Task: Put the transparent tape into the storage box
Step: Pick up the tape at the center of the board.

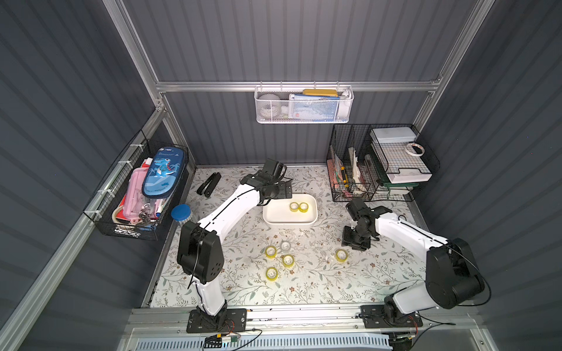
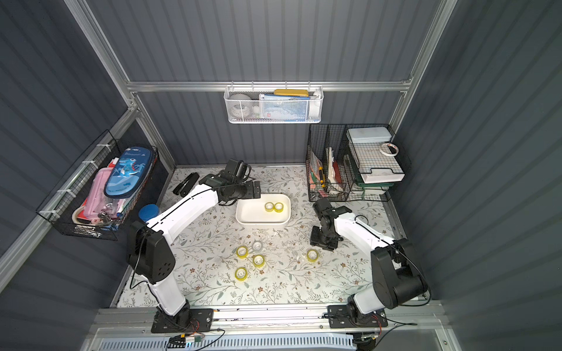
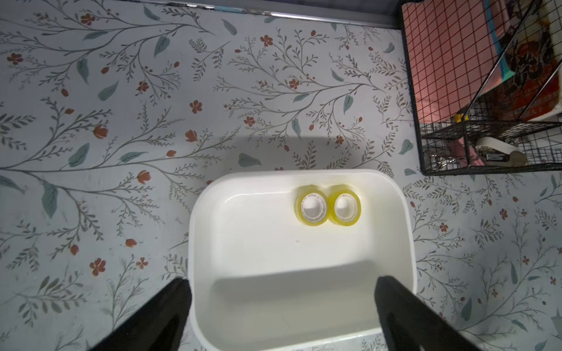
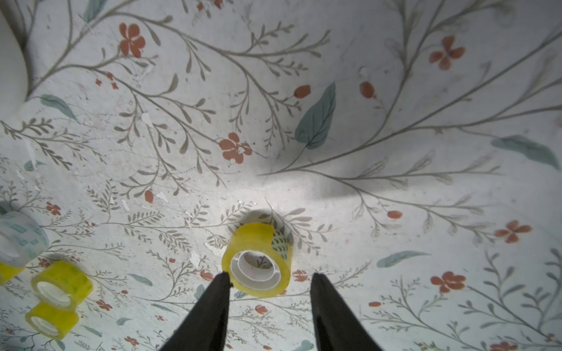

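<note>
At rt-wrist view edge, greyish roll (image 4: 19,240), half cropped

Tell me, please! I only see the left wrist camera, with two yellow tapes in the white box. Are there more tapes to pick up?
Observer: Yes. In both top views five rolls lie on the table outside the storage box. Four are yellow and one is a greyish roll.
Operator: Is the other arm doing something?
Observer: The right gripper is near a lone yellow roll that lies apart from the other four.
Operator: Has it grabbed it?
Observer: Not yet. Neither jaw touches the roll.
</note>
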Motion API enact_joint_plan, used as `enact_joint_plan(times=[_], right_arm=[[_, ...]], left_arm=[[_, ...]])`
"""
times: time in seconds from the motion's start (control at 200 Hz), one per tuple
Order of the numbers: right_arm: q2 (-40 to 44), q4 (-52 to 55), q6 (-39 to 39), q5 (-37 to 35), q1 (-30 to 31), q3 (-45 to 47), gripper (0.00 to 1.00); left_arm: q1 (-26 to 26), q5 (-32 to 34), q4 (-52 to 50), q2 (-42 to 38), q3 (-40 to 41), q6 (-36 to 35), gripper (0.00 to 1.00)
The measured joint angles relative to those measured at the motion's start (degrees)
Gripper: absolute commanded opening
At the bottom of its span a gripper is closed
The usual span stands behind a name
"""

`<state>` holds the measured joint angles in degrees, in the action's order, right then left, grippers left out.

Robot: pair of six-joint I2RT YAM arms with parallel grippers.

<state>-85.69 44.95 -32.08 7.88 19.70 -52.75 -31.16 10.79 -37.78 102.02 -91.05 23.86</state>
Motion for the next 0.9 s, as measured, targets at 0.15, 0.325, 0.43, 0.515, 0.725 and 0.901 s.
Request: enact_joint_plan(times=[0.15,0.325,0.43,0.515,0.725,0.901], right_arm=[[-0.07,-1.40,-0.55,1.42,0.31,2.29,0.47],[-0.07,-2.34,-1.09,1.99,1.57,3.67,0.47],[-0.35,-3.23,-1.53,1.79,2.16,4.66,0.47],[-0.90,-3.78,-1.73,1.05,2.21,5.51,0.45],[-2.34,-5.31,-1.77,-0.61,2.21,6.67,0.32],[-3.69,-4.87,-2.32,-1.75,3.15,5.66,0.08]], left_arm=[[0.00,0.83,-1.29,-0.81,2.93,0.83,0.99],[0.00,1.07,-1.60,-0.79,3.48,2.08,0.99],[0.00,1.05,-1.60,-0.79,3.48,2.45,0.99],[0.00,1.05,-1.60,-0.79,3.48,2.51,0.99],[0.00,1.05,-1.60,-0.79,3.48,2.64,0.99],[0.00,1.31,-1.70,-0.79,3.48,2.64,0.99]])
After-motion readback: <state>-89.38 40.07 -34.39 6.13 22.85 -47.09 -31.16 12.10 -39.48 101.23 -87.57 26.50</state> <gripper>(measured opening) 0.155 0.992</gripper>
